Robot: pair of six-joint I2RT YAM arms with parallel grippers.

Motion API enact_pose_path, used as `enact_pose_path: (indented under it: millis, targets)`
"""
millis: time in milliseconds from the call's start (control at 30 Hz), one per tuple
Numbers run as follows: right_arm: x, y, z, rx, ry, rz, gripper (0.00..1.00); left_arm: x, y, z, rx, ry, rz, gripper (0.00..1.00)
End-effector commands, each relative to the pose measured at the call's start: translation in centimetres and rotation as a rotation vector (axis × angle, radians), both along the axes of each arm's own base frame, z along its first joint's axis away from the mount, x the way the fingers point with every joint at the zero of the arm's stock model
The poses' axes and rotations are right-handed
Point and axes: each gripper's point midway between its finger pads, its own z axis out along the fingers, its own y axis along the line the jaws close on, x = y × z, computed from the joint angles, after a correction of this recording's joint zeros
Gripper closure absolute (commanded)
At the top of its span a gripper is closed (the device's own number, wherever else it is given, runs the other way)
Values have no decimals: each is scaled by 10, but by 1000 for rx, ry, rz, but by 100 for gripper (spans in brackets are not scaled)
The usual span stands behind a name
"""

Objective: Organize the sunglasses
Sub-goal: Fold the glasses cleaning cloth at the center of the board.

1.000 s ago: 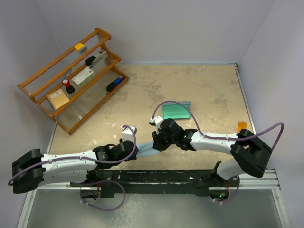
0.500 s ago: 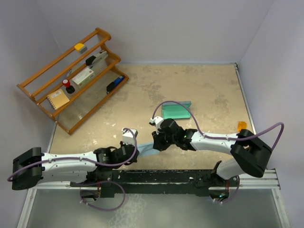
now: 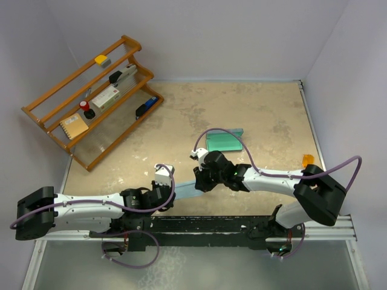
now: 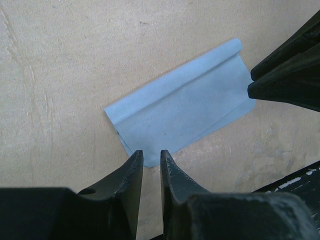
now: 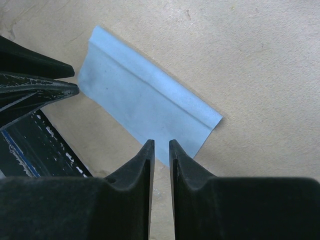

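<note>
No sunglasses show in any view. A light blue cloth [image 3: 186, 191] lies flat on the table, folded over along one long edge, between my two grippers. It also shows in the left wrist view [image 4: 180, 107] and the right wrist view [image 5: 145, 107]. My left gripper [image 3: 172, 194] [image 4: 151, 155] sits at the cloth's near-left corner, jaws almost together, holding nothing. My right gripper [image 3: 199, 184] [image 5: 160, 145] sits over the cloth's opposite corner, jaws almost together, holding nothing. A green case [image 3: 225, 142] lies just beyond the right gripper.
A wooden tiered rack [image 3: 91, 99] with small office items stands at the back left. A small orange object [image 3: 308, 160] lies by the right wall. The black rail [image 3: 199, 226] runs along the near edge, close in front of the cloth.
My left gripper has drawn back a little toward the near left, away from the cloth. The right arm and the cloth have not visibly moved.
</note>
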Motion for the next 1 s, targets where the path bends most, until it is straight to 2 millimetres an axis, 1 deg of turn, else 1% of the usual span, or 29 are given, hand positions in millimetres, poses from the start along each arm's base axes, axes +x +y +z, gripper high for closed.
enact_pose_path:
  millis: [0,233,333,400,500,600,733,867,967]
  targets:
    - [5,3,13,16,-42,-3,80,6,-5,13,-27,-32,26,82]
    - [7,-8,7,-22,-54,-29,80,7,-6,19,-53,-38,31,83]
    - [0,-13,3,-33,-30,-24,81,6,-7,19,-64,-31,36,83]
    - [-1,-13,2,-30,-26,-21,81,5,-8,20,-80,-26,34,86]
    - [5,-12,2,-30,-49,-38,81,4,-10,21,-94,-25,30,87]
    - [4,-10,-1,-25,-37,-31,81,2,-12,17,-87,-9,26,86]
    - [4,-8,0,-15,-37,-28,81,0,-12,11,-72,0,36,86]
    - [4,-8,0,-12,-38,-29,82,1,-13,13,-117,-11,62,88]
    - [2,-8,-3,-14,-31,-29,83,2,-13,15,-121,-13,63,91]
